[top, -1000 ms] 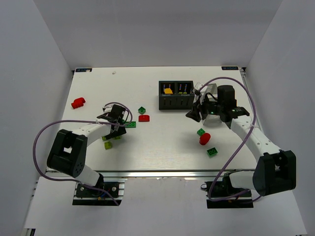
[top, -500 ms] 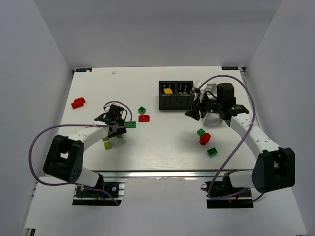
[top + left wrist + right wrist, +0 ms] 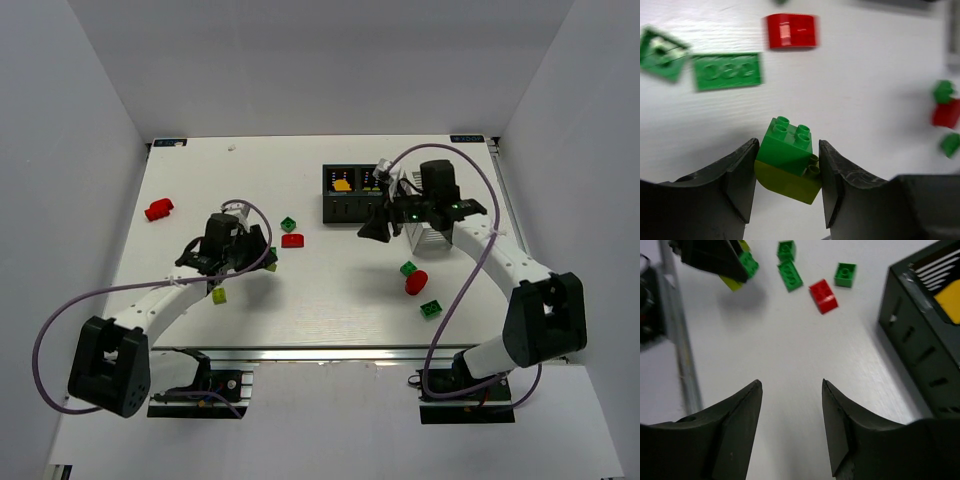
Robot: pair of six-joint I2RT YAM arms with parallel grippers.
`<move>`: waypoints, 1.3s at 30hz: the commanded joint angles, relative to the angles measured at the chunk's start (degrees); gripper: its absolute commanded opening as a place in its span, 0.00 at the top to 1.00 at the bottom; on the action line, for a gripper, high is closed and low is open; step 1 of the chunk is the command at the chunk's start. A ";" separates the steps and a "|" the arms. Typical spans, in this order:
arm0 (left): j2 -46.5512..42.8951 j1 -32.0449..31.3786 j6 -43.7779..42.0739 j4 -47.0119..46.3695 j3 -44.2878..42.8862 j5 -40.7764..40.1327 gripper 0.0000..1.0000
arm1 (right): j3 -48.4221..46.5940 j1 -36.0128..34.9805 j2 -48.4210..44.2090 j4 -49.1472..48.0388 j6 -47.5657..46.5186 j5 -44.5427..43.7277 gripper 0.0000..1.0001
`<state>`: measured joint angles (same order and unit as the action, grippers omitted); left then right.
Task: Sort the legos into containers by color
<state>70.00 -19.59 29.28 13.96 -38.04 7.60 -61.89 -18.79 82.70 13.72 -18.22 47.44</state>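
Legos (image 3: 291, 240) mostly lie unsorted on the worktop (image 3: 330, 290); my left hand (image 3: 787, 156) pinches a green-lime stack (image 3: 788, 147), right hand (image 3: 791, 390) spread.

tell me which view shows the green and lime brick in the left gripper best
Left wrist: the green-and-lime brick sits large and sharp, clamped in the left gripper. Right wrist shows the brick small, at top left. In top external the gripper mostly hides it.

The box (image 3: 345, 210) stands far and centre on the worktop (image 3: 330, 300), the basket (image 3: 432, 238) just right of it; one brick (image 3: 158, 209) lies far left, three bricks (image 3: 416, 283) before the basket.
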 commanded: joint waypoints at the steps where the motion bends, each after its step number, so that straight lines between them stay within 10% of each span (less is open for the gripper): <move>1: -3.55 0.17 -2.03 -9.46 1.91 14.98 0.52 | -5.17 -2.65 2.99 -2.10 16.21 5.20 0.44; 17: -18.66 -2.99 -11.50 -30.66 11.06 24.05 0.48 | -17.03 -15.75 14.33 -12.21 60.66 -3.32 0.36; 39: -15.42 -8.44 -26.64 -21.08 3.33 15.52 0.48 | -21.79 -22.35 15.22 -2.91 55.13 -11.49 0.36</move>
<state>54.46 -27.62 4.27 -7.49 -31.88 24.60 -83.46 -40.49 99.72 9.21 38.57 37.63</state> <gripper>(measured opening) 0.576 0.640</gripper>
